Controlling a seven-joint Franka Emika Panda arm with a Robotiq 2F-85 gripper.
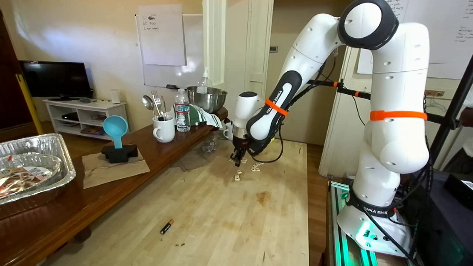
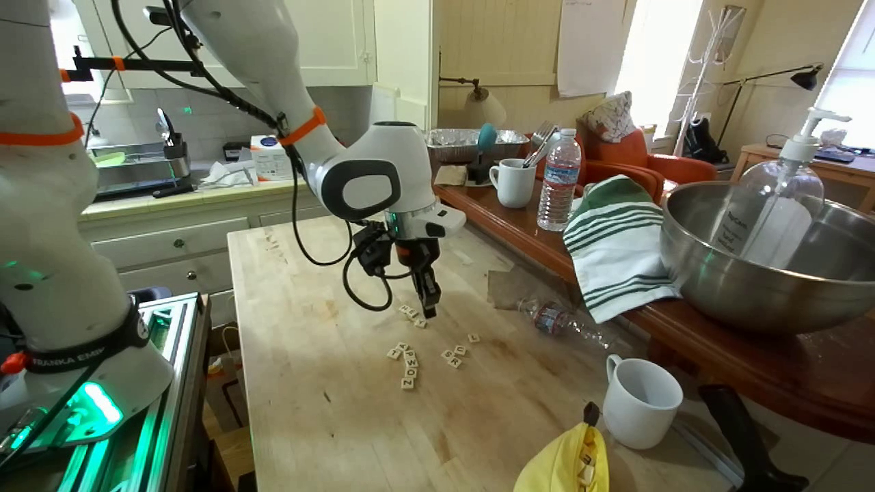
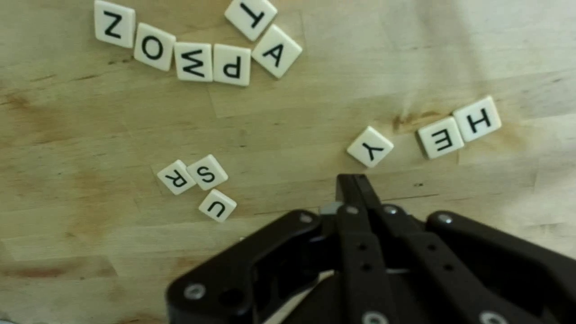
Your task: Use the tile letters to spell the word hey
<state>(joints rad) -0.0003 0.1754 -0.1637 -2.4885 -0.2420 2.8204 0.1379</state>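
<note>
The tile letters are small cream squares with black letters on the wooden table. In the wrist view, the H tile [image 3: 477, 119] and E tile [image 3: 440, 137] touch side by side. The Y tile [image 3: 370, 147] lies apart from the E, turned at an angle. A row of touching tiles with N [image 3: 114, 24], O, W, P, A and T lies at the upper left. R [image 3: 176, 177], S [image 3: 207, 172] and U [image 3: 218, 205] form a loose cluster. My gripper [image 3: 353, 177] is shut and empty, its tips beside the Y tile in view. It also shows in both exterior views [image 1: 237, 163] [image 2: 429, 314].
A battery [image 1: 166, 227] lies on the table [image 1: 221, 236]. A plastic bottle [image 2: 557, 318], a white mug [image 2: 642, 403] and a yellow pouch [image 2: 564, 461] stand or lie nearby. A raised brown shelf [image 1: 159, 162] runs alongside, holding a bottle, utensil mug, towel and metal bowl [image 2: 745, 294].
</note>
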